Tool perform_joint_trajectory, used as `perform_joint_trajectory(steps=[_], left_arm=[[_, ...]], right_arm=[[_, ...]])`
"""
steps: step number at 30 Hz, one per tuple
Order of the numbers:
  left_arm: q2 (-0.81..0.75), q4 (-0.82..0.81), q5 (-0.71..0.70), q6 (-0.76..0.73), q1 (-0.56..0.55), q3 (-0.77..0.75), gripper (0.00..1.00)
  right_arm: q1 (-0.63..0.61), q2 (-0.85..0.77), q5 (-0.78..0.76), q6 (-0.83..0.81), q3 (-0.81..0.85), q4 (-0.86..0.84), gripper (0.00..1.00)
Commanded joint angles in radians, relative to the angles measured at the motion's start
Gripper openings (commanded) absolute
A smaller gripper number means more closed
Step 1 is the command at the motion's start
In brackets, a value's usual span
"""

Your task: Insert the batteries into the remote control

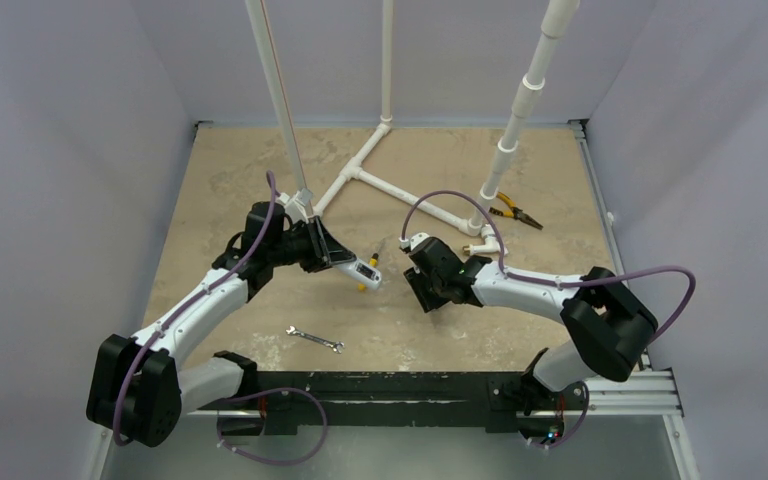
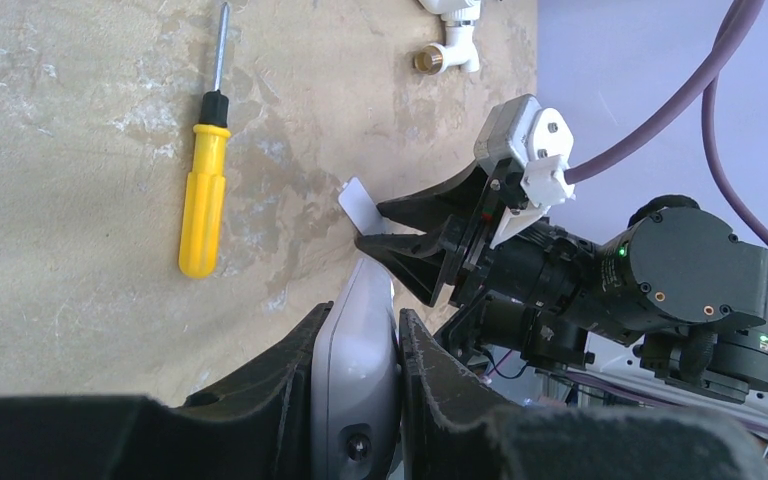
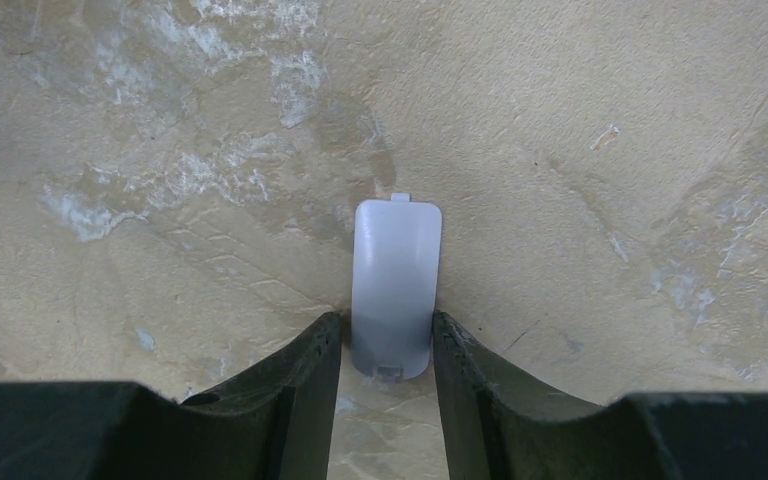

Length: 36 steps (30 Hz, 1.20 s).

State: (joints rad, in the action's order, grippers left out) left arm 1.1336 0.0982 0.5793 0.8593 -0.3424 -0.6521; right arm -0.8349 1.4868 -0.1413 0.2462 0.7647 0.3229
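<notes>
The left gripper clamps the remote control; the right gripper's edgewise pinch on the battery cover may slip.

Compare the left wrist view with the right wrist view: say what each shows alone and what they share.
Left wrist only: the left hand clamped on the remote control, a yellow-handled screwdriver lying on the table, a brass-ended pipe fitting, and much of the right arm.
Right wrist only: the full face of the battery cover, with a tab at its far end and a latch at its near end.
Both: the right hand with its fingers open around that cover, over the tan table.
</notes>
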Motion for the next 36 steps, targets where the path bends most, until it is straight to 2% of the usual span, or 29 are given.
perform_joint_trajectory(steps=[1, 5, 9, 26, 36], left_arm=[[-0.002, -0.04, 0.025, -0.006, 0.003, -0.003, 0.0], [-0.003, -0.04, 0.027, -0.006, 0.004, -0.003, 0.0], [-0.002, -0.039, 0.028, -0.006, 0.005, -0.003, 0.0], [0.001, -0.044, 0.03, -0.001, 0.003, -0.004, 0.0], [0.023, -0.067, 0.03, 0.004, 0.005, -0.002, 0.0]], right_arm=[[-0.002, 0.007, -0.03, 0.028, 0.033, 0.042, 0.39], [-0.003, 0.026, -0.057, 0.05, 0.054, 0.075, 0.43], [-0.002, 0.041, -0.032, 0.072, 0.056, 0.082, 0.43], [-0.002, 0.065, -0.008, 0.079, 0.062, 0.094, 0.32], [-0.001, -0.039, -0.08, 0.065, 0.065, 0.125, 0.27]])
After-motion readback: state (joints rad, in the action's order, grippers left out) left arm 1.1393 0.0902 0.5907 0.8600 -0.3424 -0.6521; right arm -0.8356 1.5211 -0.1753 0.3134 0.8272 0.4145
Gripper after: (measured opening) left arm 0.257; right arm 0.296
